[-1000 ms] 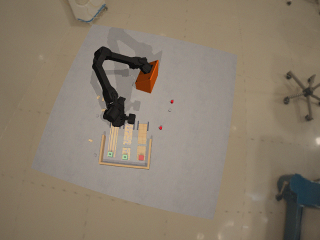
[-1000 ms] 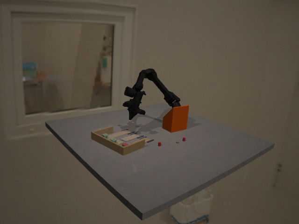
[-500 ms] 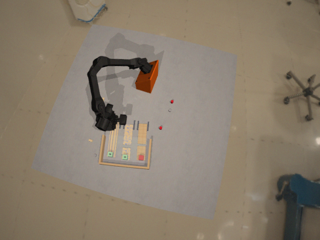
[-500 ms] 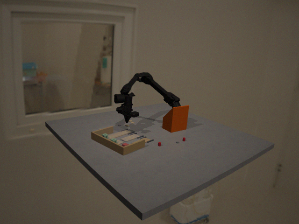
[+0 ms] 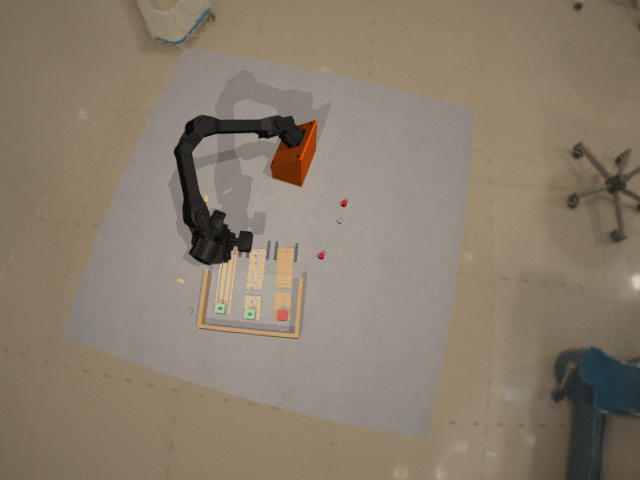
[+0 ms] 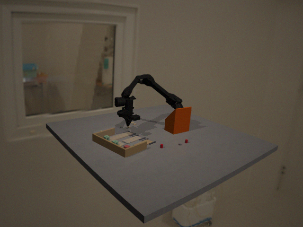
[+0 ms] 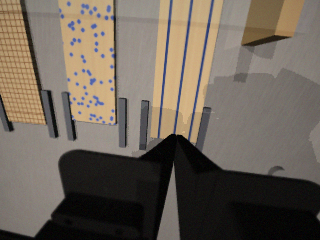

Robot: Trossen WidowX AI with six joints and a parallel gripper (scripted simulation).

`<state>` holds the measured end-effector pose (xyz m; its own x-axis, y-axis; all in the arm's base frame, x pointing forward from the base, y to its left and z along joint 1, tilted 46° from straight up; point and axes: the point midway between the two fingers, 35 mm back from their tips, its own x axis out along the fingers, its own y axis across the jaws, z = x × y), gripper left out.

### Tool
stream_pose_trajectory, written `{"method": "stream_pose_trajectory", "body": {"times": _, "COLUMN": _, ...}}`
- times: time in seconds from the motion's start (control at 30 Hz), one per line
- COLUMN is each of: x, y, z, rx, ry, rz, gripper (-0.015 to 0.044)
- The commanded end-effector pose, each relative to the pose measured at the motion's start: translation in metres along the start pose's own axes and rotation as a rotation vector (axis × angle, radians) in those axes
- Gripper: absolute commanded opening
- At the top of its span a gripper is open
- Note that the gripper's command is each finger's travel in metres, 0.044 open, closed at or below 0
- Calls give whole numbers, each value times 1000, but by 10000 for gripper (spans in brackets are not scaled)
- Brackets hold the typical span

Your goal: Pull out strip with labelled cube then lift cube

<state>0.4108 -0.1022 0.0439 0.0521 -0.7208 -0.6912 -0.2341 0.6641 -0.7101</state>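
The claw (image 5: 227,250) (image 6: 128,125) (image 7: 175,139) is closed on nothing, its tips meeting above the near end of the blue-striped strip (image 5: 224,281) (image 6: 122,135) (image 7: 185,65). That strip's long axis runs straight away from the claw, between two low dark guide rails, so the pull probably needs to come back along that line, toward the claw's side. At the strip's far end, inside the three-sided wooden frame (image 5: 248,331) (image 6: 109,145) (image 7: 272,38), sits a green cube with a dark mark (image 5: 220,308) (image 6: 106,137), likely the labelled one to lift. Beside this strip lies the blue-dotted strip (image 5: 255,268) (image 6: 132,139) (image 7: 92,60), parted by a gap from the short piece under a second green cube (image 5: 250,314) (image 6: 114,141); beyond it, the grid-patterned strip (image 5: 284,266) (image 6: 148,141) (image 7: 20,75) is parted too, with a red block (image 5: 282,315) (image 6: 126,146) on its far piece. The one arm reaches over from its orange base (image 5: 287,171) (image 6: 182,120). All this stands on a grey tabletop (image 5: 361,320) (image 6: 171,170) (image 7: 280,105); past its edge are a pale wall with a window, and a wheeled chair base (image 5: 615,183) on the tan floor.
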Motion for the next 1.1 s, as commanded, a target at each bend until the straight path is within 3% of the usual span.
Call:
{"method": "stream_pose_trajectory", "body": {"times": 0.0, "x": 11, "y": 2, "z": -2, "rx": -7, "ry": 7, "rz": 7, "gripper": 0}}
{"method": "stream_pose_trajectory", "body": {"times": 1.07, "x": 57, "y": -1, "z": -4, "rx": -8, "ry": 9, "rz": 3, "gripper": 0}}
